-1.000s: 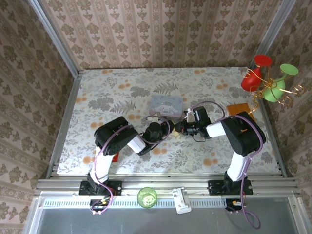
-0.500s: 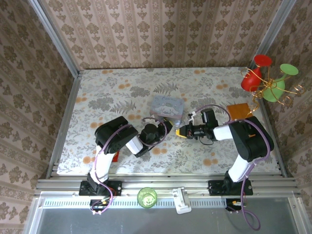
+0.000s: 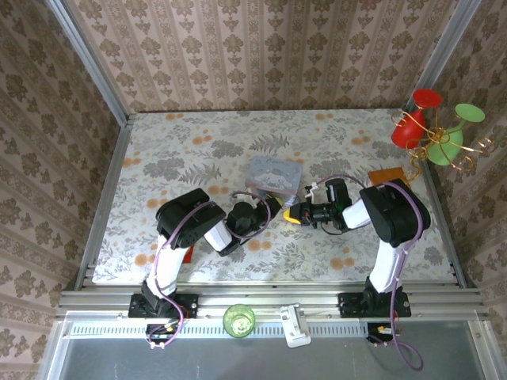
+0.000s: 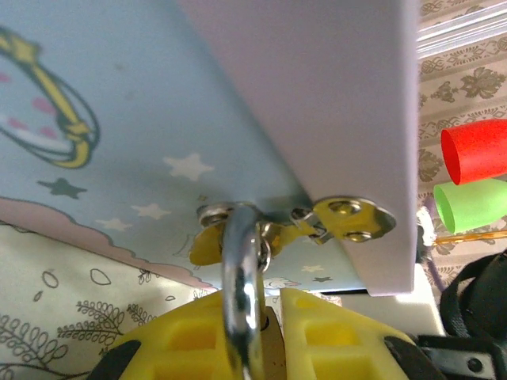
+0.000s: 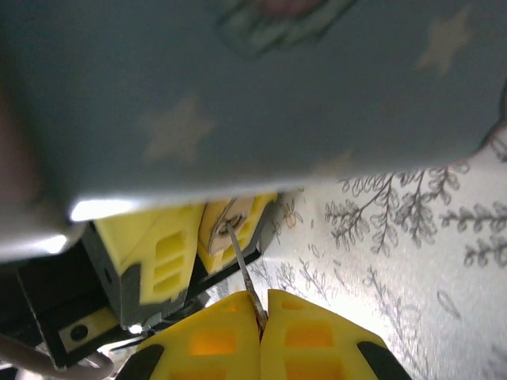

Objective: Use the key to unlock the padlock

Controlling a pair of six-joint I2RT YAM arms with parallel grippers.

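Left gripper (image 4: 252, 309) — padlock (image 4: 240, 257) clamped; right gripper (image 5: 261, 307) (tight) pinches key (image 5: 240, 257).

tin (image 3: 273, 174) sits mid-table (image 3: 158, 142). padlock (image 4: 240, 285) hangs through the latch (image 4: 341, 222) on the tin's near side, pinched in left gripper (image 4: 253, 336). right gripper (image 5: 261, 328) just right of it, key (image 5: 242, 265) pinched, tip at the padlock. packet (image 3: 386, 176) further right.

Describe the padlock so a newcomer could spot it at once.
Start at the pale blue star-printed tin in the middle of the table. A metal hasp sits at its edge, and the padlock loops through it, pinched in the left gripper's yellow jaws. Its thick silver shackle sets it apart from the thin key.
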